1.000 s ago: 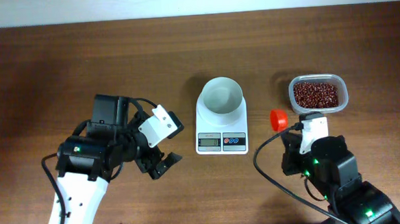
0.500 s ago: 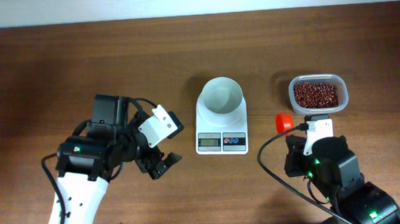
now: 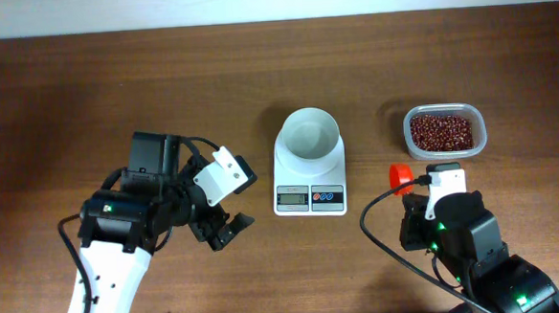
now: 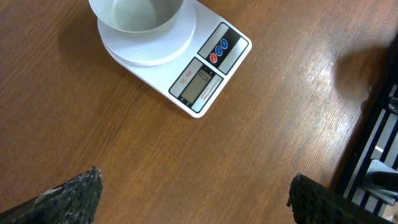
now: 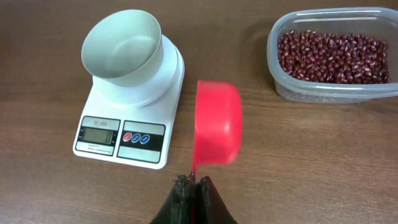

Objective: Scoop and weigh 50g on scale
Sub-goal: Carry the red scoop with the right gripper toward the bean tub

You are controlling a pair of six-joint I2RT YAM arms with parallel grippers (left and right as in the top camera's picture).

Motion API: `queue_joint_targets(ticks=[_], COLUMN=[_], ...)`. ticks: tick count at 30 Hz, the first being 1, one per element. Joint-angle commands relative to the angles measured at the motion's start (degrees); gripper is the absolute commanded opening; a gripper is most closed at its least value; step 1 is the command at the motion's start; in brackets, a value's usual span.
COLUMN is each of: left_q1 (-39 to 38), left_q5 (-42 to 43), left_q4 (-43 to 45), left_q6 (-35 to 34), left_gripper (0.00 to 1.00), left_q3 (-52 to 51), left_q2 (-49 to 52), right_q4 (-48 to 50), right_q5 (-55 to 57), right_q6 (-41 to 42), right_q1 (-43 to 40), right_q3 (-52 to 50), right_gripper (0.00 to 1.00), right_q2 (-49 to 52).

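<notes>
The white scale (image 3: 309, 195) stands mid-table with its round white bowl (image 3: 309, 136) holding nothing; both also show in the right wrist view, scale (image 5: 124, 134) and bowl (image 5: 121, 46). The dark red-brown beans (image 3: 441, 132) fill a clear tub (image 5: 311, 93) to the scale's right. My right gripper (image 5: 193, 181) is shut on the thin handle of a red scoop (image 5: 217, 121), which hangs above the wood between scale and tub, turned on its side. The scoop (image 3: 400, 175) shows no beans. My left gripper (image 3: 224, 226) stands open left of the scale (image 4: 208, 74), its fingers (image 4: 74, 193) wide apart over bare wood.
The dark wooden table (image 3: 113, 88) runs to a pale wall along its far edge. A black cable (image 3: 380, 237) loops beside the right arm. In the left wrist view a dark piece of the robot (image 4: 379, 143) fills the right edge.
My right gripper has carried the red scoop a little to the right and toward the table's front edge. The left arm has not moved.
</notes>
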Motion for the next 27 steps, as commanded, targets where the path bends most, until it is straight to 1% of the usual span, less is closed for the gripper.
queue_joint_targets(ticks=[1, 9, 14, 17, 22, 27], left_q1=[0.3, 0.3, 0.3, 0.3, 0.3, 0.3], left_q5=[0.4, 0.4, 0.4, 0.4, 0.4, 0.4], left_q4=[0.1, 0.1, 0.1, 0.1, 0.1, 0.1], left_q6=[1.2, 1.2, 1.2, 1.2, 1.2, 1.2], left_gripper=[0.99, 0.99, 0.99, 0.99, 0.99, 0.99], left_q3=[1.2, 1.2, 1.2, 1.2, 1.2, 1.2], left_q2=[0.1, 0.1, 0.1, 0.1, 0.1, 0.1], right_q4=[0.7, 1.0, 1.7, 2.4, 2.0, -2.9], right_q5=[1.1, 2.6, 2.7, 5.2, 7.4, 7.7], right_q6=[0.6, 0.6, 0.6, 0.6, -0.1, -1.6], right_q1=[-0.2, -0.2, -0.2, -0.2, -0.7, -6.3], right_q3=[1.2, 1.2, 1.2, 1.5, 5.9, 11.4], right_gripper=[0.04, 0.04, 0.04, 0.04, 0.04, 0.04], right_q2=[-0.3, 0.7, 6.1, 9.0, 11.5, 16.6])
